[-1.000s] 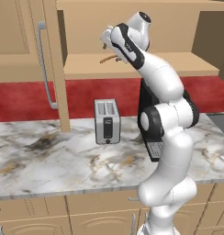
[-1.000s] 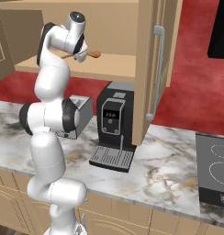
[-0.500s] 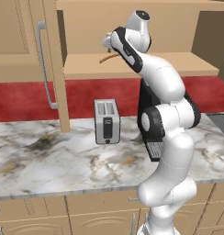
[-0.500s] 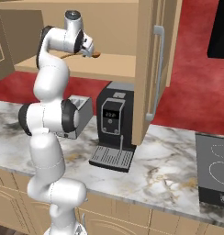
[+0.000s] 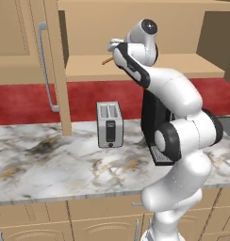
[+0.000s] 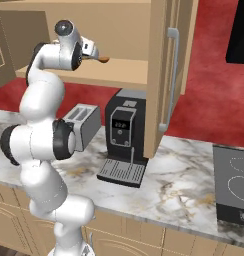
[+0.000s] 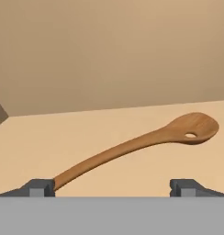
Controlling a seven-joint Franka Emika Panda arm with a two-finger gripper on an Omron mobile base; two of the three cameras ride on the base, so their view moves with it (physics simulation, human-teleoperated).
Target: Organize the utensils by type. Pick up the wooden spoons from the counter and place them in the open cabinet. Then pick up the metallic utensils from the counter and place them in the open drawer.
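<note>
1. As seen from the hand camera, the fingers [image 7: 112, 186] stand wide apart, the left fingertip [image 7: 39, 187] and the right one each at an outer edge, gripping nothing.
2. Wooden spoon [image 7: 146, 141]: lies on the flat tan shelf [image 7: 109, 137] of the open cabinet [image 5: 135, 66], ahead of the fingers; its handle end reaches the left fingertip, its oval bowl, pierced by a small hole, lies ahead of the right one.
3. Bench [image 5: 55, 160]: veined marble, far below the fingers, carrying a toaster [image 5: 110, 124] and a black coffee machine [image 6: 123, 136].
4. Cabinet door [image 6: 161, 75]: swung open, with a long silver bar handle.
</note>
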